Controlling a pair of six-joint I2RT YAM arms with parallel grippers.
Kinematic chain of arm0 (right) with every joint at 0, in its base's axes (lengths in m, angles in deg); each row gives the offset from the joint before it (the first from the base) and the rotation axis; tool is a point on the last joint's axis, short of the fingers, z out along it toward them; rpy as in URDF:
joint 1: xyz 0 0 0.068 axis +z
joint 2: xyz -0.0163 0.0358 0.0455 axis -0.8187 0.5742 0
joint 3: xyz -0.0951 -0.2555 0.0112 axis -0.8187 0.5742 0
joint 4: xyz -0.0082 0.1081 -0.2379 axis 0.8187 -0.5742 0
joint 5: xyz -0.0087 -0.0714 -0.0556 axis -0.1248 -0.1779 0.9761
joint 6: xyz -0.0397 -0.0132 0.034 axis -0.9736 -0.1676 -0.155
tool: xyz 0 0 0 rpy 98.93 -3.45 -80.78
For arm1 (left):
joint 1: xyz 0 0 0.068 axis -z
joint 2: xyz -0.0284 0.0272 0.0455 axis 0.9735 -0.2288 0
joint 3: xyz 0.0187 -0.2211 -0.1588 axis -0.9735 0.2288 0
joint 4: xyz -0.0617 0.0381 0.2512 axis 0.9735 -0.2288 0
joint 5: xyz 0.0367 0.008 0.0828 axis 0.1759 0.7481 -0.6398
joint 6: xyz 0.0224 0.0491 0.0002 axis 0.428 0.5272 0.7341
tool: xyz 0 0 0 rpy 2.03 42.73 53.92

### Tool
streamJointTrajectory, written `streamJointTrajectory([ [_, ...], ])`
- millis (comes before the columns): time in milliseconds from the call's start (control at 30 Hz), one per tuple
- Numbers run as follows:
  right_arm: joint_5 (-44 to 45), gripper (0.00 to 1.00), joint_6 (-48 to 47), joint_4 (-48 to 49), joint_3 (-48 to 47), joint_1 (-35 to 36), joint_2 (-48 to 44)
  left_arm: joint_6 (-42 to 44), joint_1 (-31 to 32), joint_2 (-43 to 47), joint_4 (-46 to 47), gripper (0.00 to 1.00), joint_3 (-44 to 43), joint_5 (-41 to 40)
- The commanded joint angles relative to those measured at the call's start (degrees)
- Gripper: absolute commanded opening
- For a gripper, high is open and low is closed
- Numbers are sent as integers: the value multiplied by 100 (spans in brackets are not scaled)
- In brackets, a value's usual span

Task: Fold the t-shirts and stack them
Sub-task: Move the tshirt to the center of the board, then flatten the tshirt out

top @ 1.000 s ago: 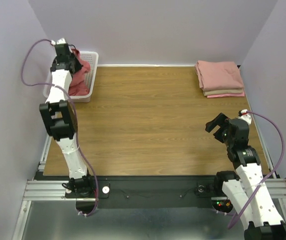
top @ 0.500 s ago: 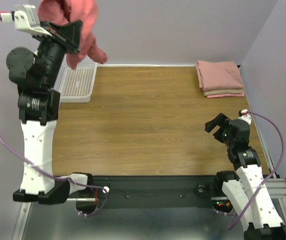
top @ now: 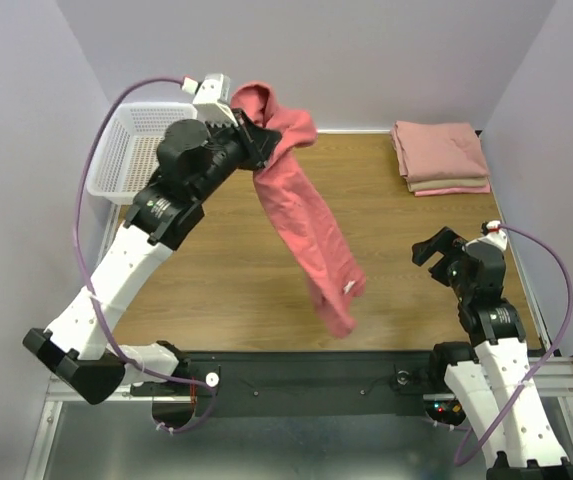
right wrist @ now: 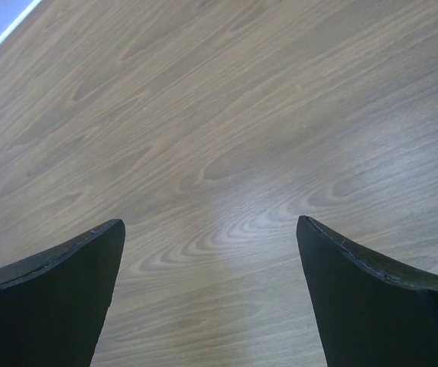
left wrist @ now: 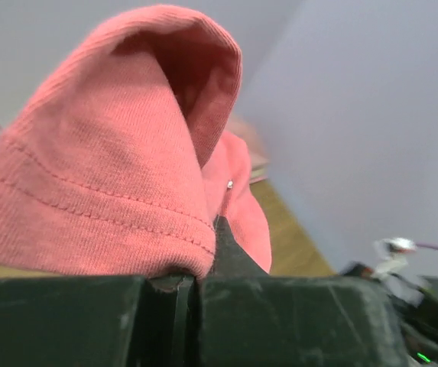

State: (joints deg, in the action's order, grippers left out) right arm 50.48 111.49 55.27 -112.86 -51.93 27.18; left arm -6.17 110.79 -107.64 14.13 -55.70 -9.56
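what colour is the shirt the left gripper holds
The shirt is coral-red, clearest in the left wrist view.

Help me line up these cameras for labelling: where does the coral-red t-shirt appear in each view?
Top external: the coral-red t-shirt hangs from the left fingers, upper centre down to lower centre.
Left wrist: it fills the upper left, pinched in the left fingers along the bottom edge.
Right wrist: not in it; only the open right fingers over bare wood.
Shared landmark: the wooden table, visible in all three.
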Motion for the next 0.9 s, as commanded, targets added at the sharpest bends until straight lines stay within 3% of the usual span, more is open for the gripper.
streamJointTrajectory([
  [0, 44, 100, -80, 329, 7, -13, -51, -586, -62, 300, -561, 27, 482, -2520],
  [67, 9, 100, -89, 338, 7, -13, 10, -686, -53, 230, -808, 91, 826, -2832],
  [100, -26, 100, -106, 338, 7, -13, 45, -703, -62, 160, -948, 99, 993, -2779],
  [300, -922, 100, -466, 373, -46, -13, 720, -1450, -62, -604, -1933, 98, 1907, -3051],
  [433, -1904, 100, -624, 435, -99, -4, 1152, -1784, -53, -404, -1627, 98, 2821, -2885],
  [533, -2100, 100, -599, 470, -64, 276, 1407, -2012, -62, -88, -1521, 98, 3349, -2937],
  [600, -1891, 100, -467, 549, -11, 627, 1521, -2214, -80, 150, -1530, 98, 3691, -3042],
  [733, -864, 100, 173, 733, 33, 2302, 2030, -2505, -360, 484, -1486, 98, 4341, -3051],
  [867, -326, 100, 525, 768, 68, 2650, 2294, -2602, -1194, 800, -1302, 99, 5080, -2684],
])
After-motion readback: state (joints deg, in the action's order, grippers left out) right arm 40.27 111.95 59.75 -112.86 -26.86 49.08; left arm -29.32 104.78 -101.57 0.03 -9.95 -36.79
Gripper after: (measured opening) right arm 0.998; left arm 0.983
